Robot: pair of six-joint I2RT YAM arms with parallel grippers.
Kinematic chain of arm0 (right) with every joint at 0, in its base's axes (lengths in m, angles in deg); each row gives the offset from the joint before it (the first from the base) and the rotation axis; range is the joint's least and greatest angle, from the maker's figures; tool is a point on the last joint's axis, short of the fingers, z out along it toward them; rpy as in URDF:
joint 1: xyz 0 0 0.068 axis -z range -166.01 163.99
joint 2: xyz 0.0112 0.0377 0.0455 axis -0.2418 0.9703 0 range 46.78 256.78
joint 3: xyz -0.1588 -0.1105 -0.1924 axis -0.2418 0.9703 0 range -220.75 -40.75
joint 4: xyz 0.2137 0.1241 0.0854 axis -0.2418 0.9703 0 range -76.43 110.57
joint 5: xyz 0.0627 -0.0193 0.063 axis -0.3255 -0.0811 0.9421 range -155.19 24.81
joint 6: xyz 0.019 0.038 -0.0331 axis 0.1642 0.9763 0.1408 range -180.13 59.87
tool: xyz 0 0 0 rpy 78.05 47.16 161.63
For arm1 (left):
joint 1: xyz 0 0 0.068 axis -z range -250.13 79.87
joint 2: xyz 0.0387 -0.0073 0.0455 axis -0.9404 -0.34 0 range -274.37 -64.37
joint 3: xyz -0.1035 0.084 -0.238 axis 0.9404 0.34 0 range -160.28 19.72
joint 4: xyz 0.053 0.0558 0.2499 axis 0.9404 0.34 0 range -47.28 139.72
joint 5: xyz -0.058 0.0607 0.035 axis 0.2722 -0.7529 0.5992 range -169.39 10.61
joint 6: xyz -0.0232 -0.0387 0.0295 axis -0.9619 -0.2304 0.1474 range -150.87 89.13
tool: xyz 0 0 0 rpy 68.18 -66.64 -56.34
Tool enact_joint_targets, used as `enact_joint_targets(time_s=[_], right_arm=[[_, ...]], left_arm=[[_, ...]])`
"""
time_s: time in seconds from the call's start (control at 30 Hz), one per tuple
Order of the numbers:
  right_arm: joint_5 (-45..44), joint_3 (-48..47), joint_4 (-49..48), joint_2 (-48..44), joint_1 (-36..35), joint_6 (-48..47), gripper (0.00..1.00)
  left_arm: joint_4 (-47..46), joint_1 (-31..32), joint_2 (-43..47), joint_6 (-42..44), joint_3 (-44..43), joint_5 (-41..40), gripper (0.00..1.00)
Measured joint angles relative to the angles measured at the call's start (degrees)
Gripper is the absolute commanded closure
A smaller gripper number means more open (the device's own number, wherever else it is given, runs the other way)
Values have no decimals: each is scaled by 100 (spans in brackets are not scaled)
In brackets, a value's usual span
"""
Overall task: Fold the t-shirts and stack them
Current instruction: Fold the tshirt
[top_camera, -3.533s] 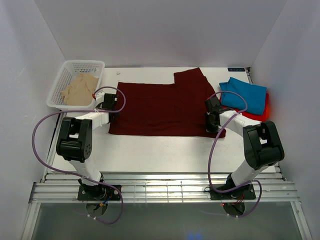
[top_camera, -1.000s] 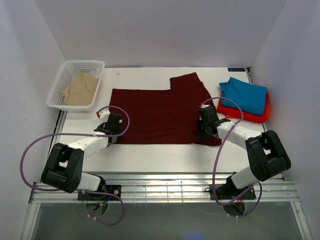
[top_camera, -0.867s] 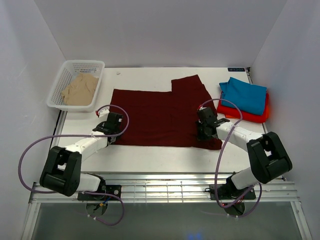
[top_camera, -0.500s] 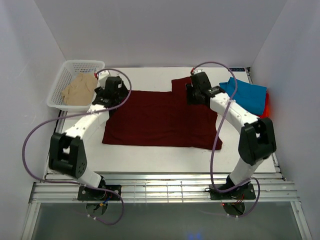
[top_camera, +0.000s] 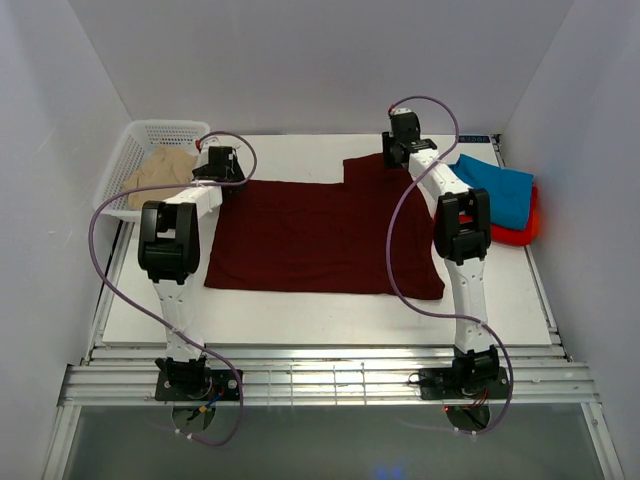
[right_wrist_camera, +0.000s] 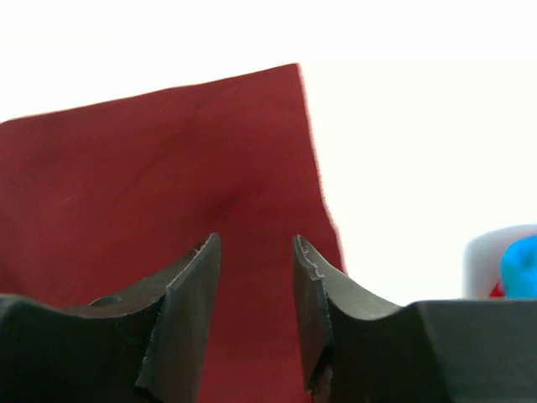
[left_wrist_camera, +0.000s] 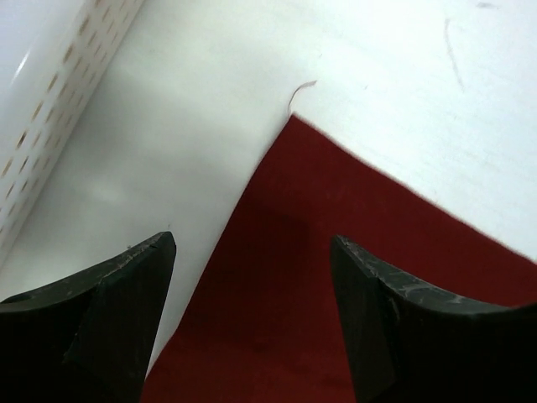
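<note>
The dark maroon t-shirt (top_camera: 325,235) lies spread flat on the middle of the table. My left gripper (top_camera: 220,165) hovers over its far left corner (left_wrist_camera: 336,252), jaws wide open, nothing between the fingers (left_wrist_camera: 126,285). My right gripper (top_camera: 398,142) hangs over the far sleeve corner (right_wrist_camera: 168,168), jaws apart with only flat cloth showing below the gap (right_wrist_camera: 256,242). At the right, the teal-blue t-shirt (top_camera: 495,190) lies folded on the bright red-orange t-shirt (top_camera: 528,228). The beige t-shirt (top_camera: 160,177) sits crumpled in the basket.
The white mesh basket (top_camera: 150,135) stands at the far left corner, its wall (left_wrist_camera: 50,92) close beside my left gripper. Both arms stretch far across the table. White walls enclose the table on three sides.
Both grippers have let go of the maroon shirt's near edge, opened, and swung away to its far corners. The shirt now lies flat, slightly nearer the front.
</note>
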Motion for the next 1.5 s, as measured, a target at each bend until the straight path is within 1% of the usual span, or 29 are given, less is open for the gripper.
enact_joint_targets(time_s=[0.23,0.37,0.5,0.67,0.9,1.23,1.37,1.5], right_arm=[[313,-380,-540,459,518,-238,50],[566,-699,-811,750,662,-304,49],[935,-852,-935,1038,776,-264,48],[1401,-896,-973,1270,874,-131,46],[1943,-1088,-1016,1349,981,37,45],[2347,-1091,-1045,1425,1005,131,51],[2474,-1093,-1049,1429,994,144,52],[2516,-1093,-1040,1429,964,138,55]], left_arm=[[-442,-35,-435,210,-553,280,16],[-560,-31,-643,269,-813,350,16],[-586,-31,-1029,299,-1246,385,16],[-568,-31,-1285,339,-1316,378,16],[-560,-44,-1300,337,-1373,339,16],[-516,-146,-1445,245,-1580,358,18],[-518,-151,-1502,208,-1661,361,21],[-509,-166,-1504,153,-1672,365,27]])
